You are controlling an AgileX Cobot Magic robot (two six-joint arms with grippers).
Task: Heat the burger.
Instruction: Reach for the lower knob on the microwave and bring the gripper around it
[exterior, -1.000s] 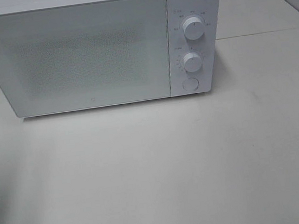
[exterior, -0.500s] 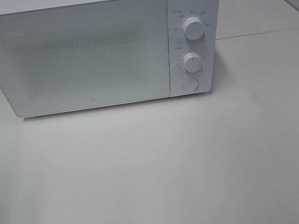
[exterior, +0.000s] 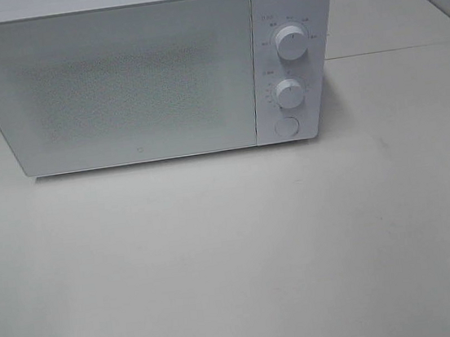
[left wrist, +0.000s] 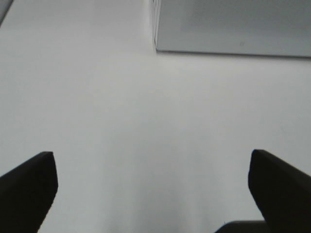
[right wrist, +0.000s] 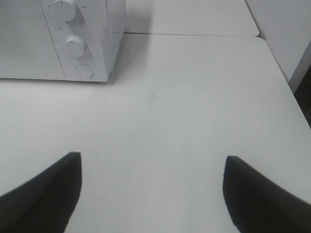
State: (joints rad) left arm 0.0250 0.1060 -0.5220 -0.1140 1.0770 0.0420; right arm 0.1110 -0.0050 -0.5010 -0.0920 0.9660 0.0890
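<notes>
The microwave (exterior: 272, 15) stood shut on the table (exterior: 236, 257). The burger showed nowhere, perhaps hidden behind its frosted door (exterior: 116, 83). In front of the microwave the left tool (left wrist: 151, 162) and right tool (right wrist: 151, 162) gaped empty. Turning a dial (exterior: 290, 42) unchecked risked heating nothing.

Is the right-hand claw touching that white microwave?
Apart. The right wrist view shows the right gripper open above the table, with a plain stretch of table surface between it and the microwave.
</notes>
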